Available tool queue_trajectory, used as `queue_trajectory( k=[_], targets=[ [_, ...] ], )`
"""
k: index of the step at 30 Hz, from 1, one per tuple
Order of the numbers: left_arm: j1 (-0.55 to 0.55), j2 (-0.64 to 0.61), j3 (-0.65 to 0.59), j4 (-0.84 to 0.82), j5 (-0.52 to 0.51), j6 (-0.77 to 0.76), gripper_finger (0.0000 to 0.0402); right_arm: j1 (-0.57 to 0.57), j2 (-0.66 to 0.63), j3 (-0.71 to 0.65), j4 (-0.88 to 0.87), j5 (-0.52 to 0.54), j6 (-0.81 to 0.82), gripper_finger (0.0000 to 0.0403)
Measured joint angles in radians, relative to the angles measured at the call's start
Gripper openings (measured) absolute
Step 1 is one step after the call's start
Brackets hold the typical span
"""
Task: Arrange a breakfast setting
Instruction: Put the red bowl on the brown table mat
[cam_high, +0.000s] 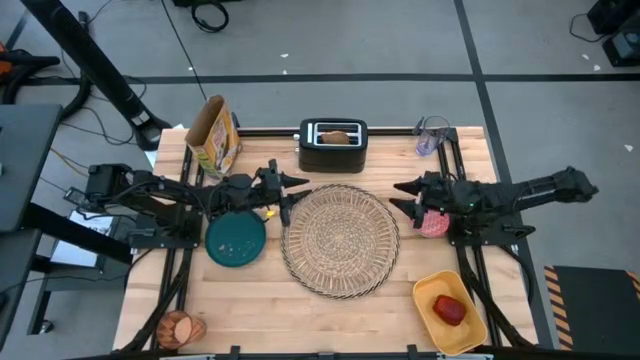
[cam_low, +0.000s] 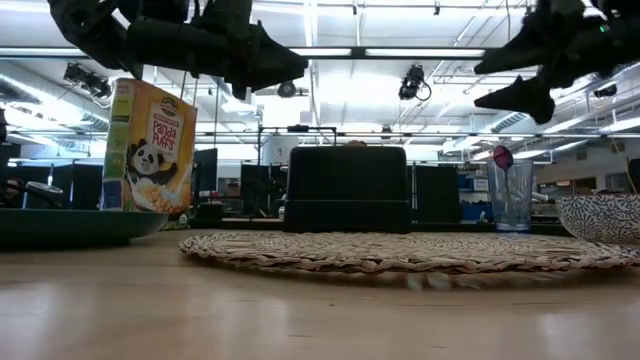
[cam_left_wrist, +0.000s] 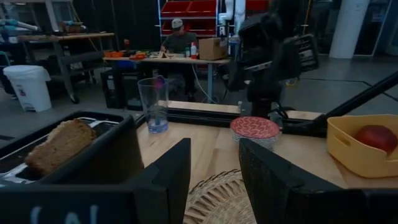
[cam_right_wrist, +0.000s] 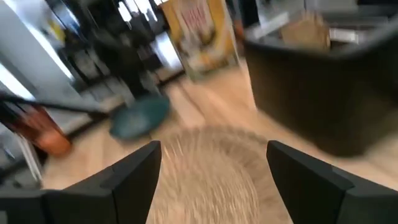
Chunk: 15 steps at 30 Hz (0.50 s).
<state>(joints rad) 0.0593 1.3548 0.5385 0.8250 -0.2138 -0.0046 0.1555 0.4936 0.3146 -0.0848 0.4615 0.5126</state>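
We hover both grippers, left (cam_high: 290, 190) and right (cam_high: 398, 196), jaws apart, empty, over the mat's (cam_high: 340, 240) edges. The plate (cam_high: 236, 240) looks stiff and slick: we should pinch its rim.

The woven placemat (cam_high: 340, 239) lies at the table's middle, with the toaster (cam_high: 333, 146) behind it holding the toast slice (cam_high: 338, 137), the plate (cam_high: 236, 240) just beside its left edge and the small bowl (cam_high: 434, 222) to its right. The cereal box (cam_high: 213, 135) stands at the back left and a clear glass (cam_high: 431, 136) at the back right. A tray (cam_high: 449, 311) at the front right holds the apple (cam_high: 450, 309), and what seems to be a cup (cam_high: 180, 326) lies at the front left corner
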Motion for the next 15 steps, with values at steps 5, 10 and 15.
queue_trajectory(
  k=[5,10,15],
  targets=[
    [0.007,0.0,0.0,-0.002,0.0,0.003,0.0144,0.034,0.213,0.247,-0.426,-0.004,0.202,0.0301],
    [0.003,0.0,0.0,-0.013,0.001,0.024,0.0144,0.042,0.406,0.461,-0.776,-0.125,0.432,0.0301],
    [0.004,0.0,0.0,-0.04,0.0,0.016,0.0144,0.042,0.56,0.569,-1.059,-0.234,0.627,0.0298]
  ],
)
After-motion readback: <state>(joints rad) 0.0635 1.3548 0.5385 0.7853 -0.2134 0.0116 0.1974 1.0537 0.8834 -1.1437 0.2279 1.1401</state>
